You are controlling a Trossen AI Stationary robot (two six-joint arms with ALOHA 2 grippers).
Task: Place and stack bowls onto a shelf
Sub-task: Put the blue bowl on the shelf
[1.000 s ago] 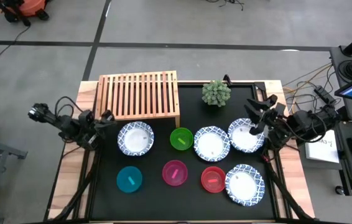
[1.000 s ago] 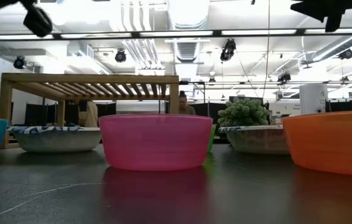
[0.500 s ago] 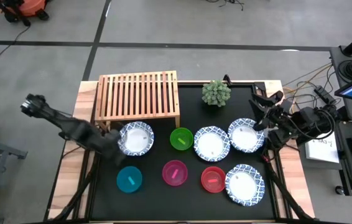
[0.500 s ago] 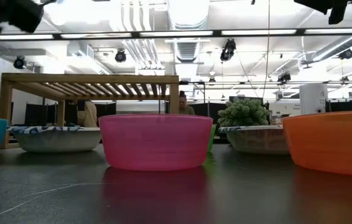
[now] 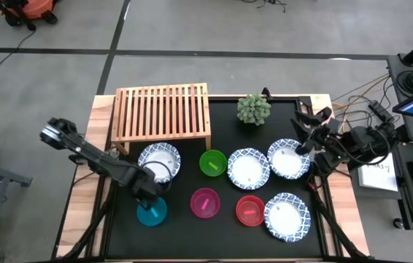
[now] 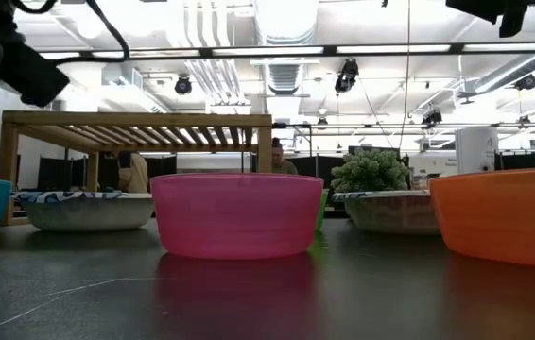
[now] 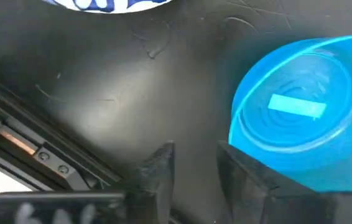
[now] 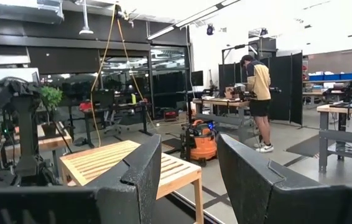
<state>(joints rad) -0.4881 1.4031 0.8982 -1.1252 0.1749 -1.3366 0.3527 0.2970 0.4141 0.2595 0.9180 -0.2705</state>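
Four small bowls stand on the black mat: teal (image 5: 152,212), pink (image 5: 205,202), red (image 5: 249,210) and green (image 5: 212,163). Four white blue-rimmed bowls stand among them, at the left (image 5: 159,162), middle (image 5: 248,169), far right (image 5: 288,158) and near right (image 5: 287,216). The light-wood shelf (image 5: 163,112) stands at the far left, its top bare. My left gripper (image 5: 152,191) is open just above the teal bowl's far rim (image 7: 235,134), touching nothing. My right gripper (image 5: 305,130) is open and empty, raised by the table's right edge.
A small green potted plant (image 5: 253,109) stands on the mat right of the shelf. The mat's left edge and the table's rail (image 7: 20,146) lie close by my left gripper. A person (image 8: 258,93) stands in the room beyond the table.
My left arm has swung from the table's left edge toward the right and near edges, past the left white bowl, and come down over the teal bowl. The bowls have stayed where they were.
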